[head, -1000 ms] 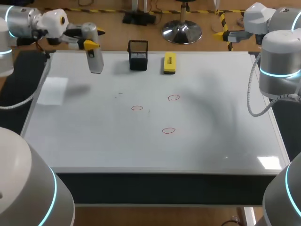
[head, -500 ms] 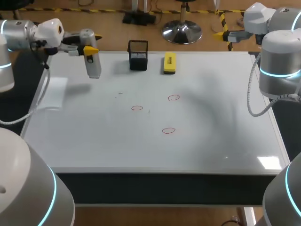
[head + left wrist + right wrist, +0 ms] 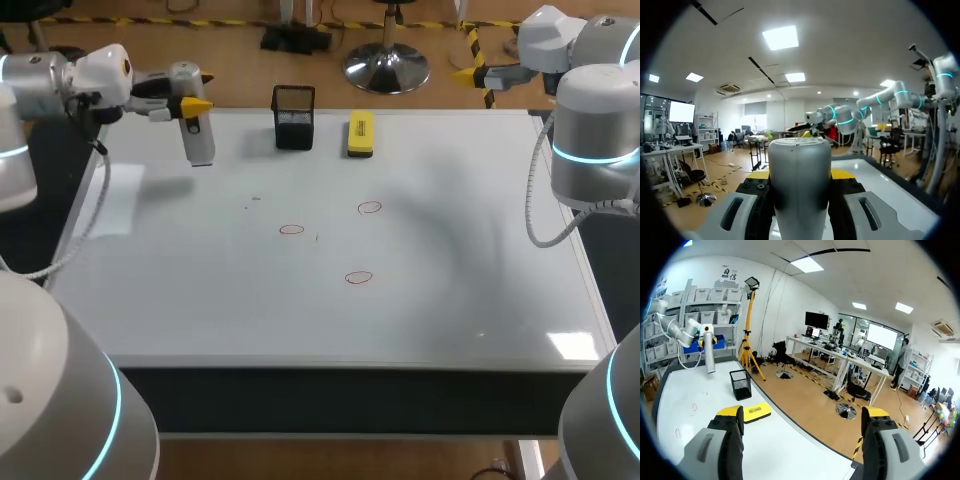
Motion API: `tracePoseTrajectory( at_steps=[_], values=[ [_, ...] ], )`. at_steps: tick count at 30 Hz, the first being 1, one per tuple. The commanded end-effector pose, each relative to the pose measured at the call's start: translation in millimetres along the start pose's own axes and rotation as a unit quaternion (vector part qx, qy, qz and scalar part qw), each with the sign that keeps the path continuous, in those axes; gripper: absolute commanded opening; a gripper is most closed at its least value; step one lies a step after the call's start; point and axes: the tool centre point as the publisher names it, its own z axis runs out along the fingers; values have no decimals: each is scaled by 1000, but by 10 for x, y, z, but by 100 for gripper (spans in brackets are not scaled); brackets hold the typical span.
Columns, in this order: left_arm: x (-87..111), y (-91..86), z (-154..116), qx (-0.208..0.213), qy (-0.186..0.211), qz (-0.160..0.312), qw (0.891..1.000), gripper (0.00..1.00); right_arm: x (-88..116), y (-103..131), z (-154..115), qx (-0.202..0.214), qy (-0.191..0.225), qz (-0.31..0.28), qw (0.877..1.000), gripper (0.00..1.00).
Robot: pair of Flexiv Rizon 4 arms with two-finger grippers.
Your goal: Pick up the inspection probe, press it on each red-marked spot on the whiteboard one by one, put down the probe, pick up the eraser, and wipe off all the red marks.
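My left gripper [image 3: 186,93] is shut on the grey cylindrical probe [image 3: 197,130], which hangs nearly upright above the whiteboard's [image 3: 450,300] far left corner. In the left wrist view the probe [image 3: 800,190] fills the gap between the yellow tips of the gripper [image 3: 800,176]. Three red circles [image 3: 291,229], [image 3: 370,207], [image 3: 358,277] are drawn mid-board. The yellow eraser [image 3: 361,133] lies near the far edge. My right gripper [image 3: 480,72] stands open and holds nothing, beyond the far right corner. From the right gripper [image 3: 802,415], the eraser [image 3: 750,412] and probe [image 3: 709,352] show.
A black open-topped holder [image 3: 293,118] stands at the board's far edge, between the probe and the eraser; it also shows in the right wrist view as the holder [image 3: 741,383]. My right arm's body [image 3: 595,140] rises beside the board's right edge.
My left arm has drawn back slightly to the left with the probe, which hangs about as upright as before. The right arm has not moved.
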Motion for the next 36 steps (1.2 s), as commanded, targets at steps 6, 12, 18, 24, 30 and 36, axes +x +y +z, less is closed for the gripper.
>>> tracePoseTrajectory(
  at_steps=[6,12,18,24,30,36],
  values=[
    [49,-29,9,-2,-54,2,999,0,-3,-1,0,0,0,0,1000,100],
    [49,-29,9,-2,-54,2,999,0,-3,-1,0,0,0,0,1000,100],
    [49,-29,9,-2,-54,2,999,0,-3,-1,0,0,0,0,1000,100],
    [49,-29,9,-2,-54,2,999,0,29,138,66,7,45,-51,998,100],
    [49,-29,9,-2,-54,2,999,0,255,295,255,11,159,-133,978,100],
    [49,-29,9,-2,-54,2,999,0,591,427,468,32,318,-225,921,100]
  ],
)
